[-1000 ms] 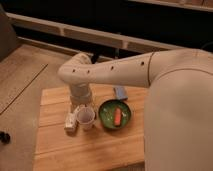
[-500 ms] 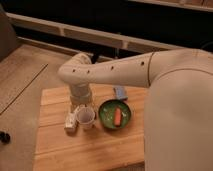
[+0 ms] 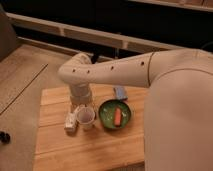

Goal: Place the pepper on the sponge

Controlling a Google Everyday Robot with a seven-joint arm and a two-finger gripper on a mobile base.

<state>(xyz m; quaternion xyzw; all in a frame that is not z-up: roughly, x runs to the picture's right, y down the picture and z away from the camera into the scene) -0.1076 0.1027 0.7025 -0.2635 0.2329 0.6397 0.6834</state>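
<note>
The orange-red pepper (image 3: 117,116) lies inside a green bowl (image 3: 107,114) on the wooden table (image 3: 90,150). The light blue-grey sponge (image 3: 120,92) rests flat on the table just behind the bowl, partly under my arm. My gripper (image 3: 80,104) points down at the end of the white arm, left of the bowl and right behind a white cup (image 3: 86,117). It is about a bowl's width away from the pepper.
A small pale bottle (image 3: 71,122) lies left of the cup. My thick white arm (image 3: 150,75) spans the back and right side of the table. The floor drops away to the left, and a dark counter front runs behind.
</note>
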